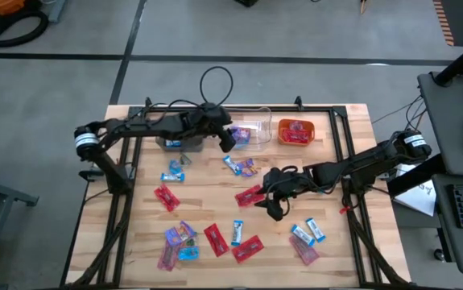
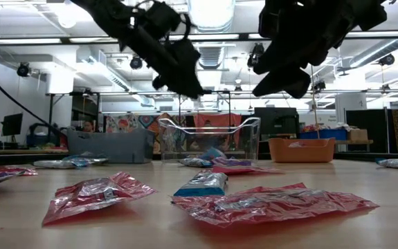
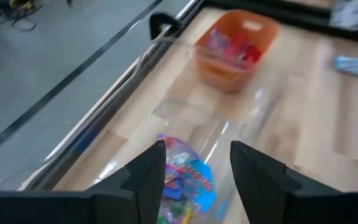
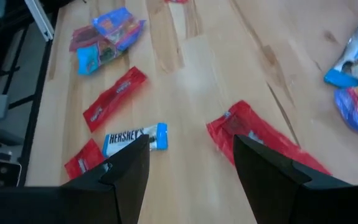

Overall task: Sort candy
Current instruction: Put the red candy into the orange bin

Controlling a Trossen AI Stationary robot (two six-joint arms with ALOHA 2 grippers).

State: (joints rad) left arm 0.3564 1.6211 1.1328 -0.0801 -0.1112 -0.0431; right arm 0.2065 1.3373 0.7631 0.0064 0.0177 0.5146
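Red-wrapped candy (image 2: 271, 202) is lying closest to the low camera, with a blue-and-white piece (image 2: 202, 184) just behind it and another red one (image 2: 95, 195) off to the side. More sweets are sitting scattered across the wooden counter (image 1: 207, 197): a purple-multicolour and blue cluster (image 1: 179, 239) near the front edge on the left arm's side, red pieces (image 1: 215, 239) beside it, and blue-and-white ones (image 1: 307, 233) toward the right arm's side.

At the back of the counter three bins are standing in a row. The orange bin (image 1: 295, 133) is holding red-wrapped candy. The clear bin (image 1: 257, 126) in the middle is holding a purple-multicolour sweet (image 3: 185, 180), seen lying on its bottom in the left wrist view. The grey bin (image 1: 179, 143) is mostly hidden under the left arm, with a bit of blue showing inside.

The left gripper (image 1: 226, 138) is hovering over the clear bin, its fingers (image 3: 144, 177) standing apart and gripping nothing, with the multicolour sweet lying below between them. The right gripper (image 1: 273, 196) is hanging above the middle of the counter, its fingers (image 4: 126, 171) spread and empty, over a red candy (image 4: 247, 134), with a blue-and-white Hershey's piece (image 4: 135, 140) nearby.
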